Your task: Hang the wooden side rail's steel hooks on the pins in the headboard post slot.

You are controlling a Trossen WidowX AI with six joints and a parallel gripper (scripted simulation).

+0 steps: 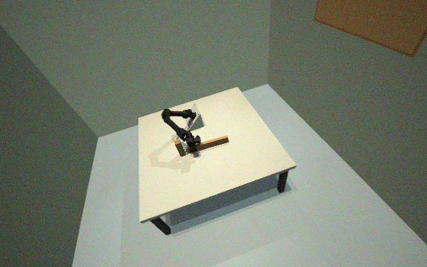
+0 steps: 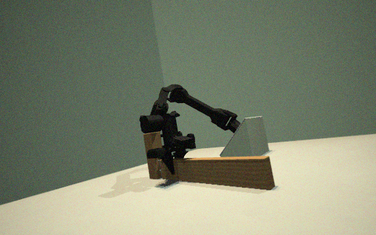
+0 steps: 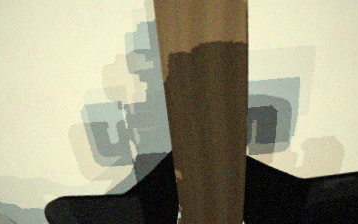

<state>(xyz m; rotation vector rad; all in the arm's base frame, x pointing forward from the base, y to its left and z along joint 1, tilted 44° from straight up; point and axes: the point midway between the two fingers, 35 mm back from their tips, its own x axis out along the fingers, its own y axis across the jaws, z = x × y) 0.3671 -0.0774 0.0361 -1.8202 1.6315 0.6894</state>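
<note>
Wooden rail (image 2: 227, 171), one, between two fingers (image 2: 169, 162).

The table (image 1: 236, 174) stands in a room corner, walls behind and to both sides of it in the top view. On the table, toward its back, sits the arm's wedge-shaped base (image 2: 250, 138). In front of the base the rail (image 2: 227, 171) lies on edge, resting on the table along its length. In the exterior view the post (image 2: 152, 141) stands upright at the rail's left end, and the base is behind the rail's right half. The arm (image 2: 201, 108) reaches from the base over the rail toward the post. The gripper (image 2: 168, 163) comes down from above, straddling the rail just beside the post, fingers pressed on either face.
</note>
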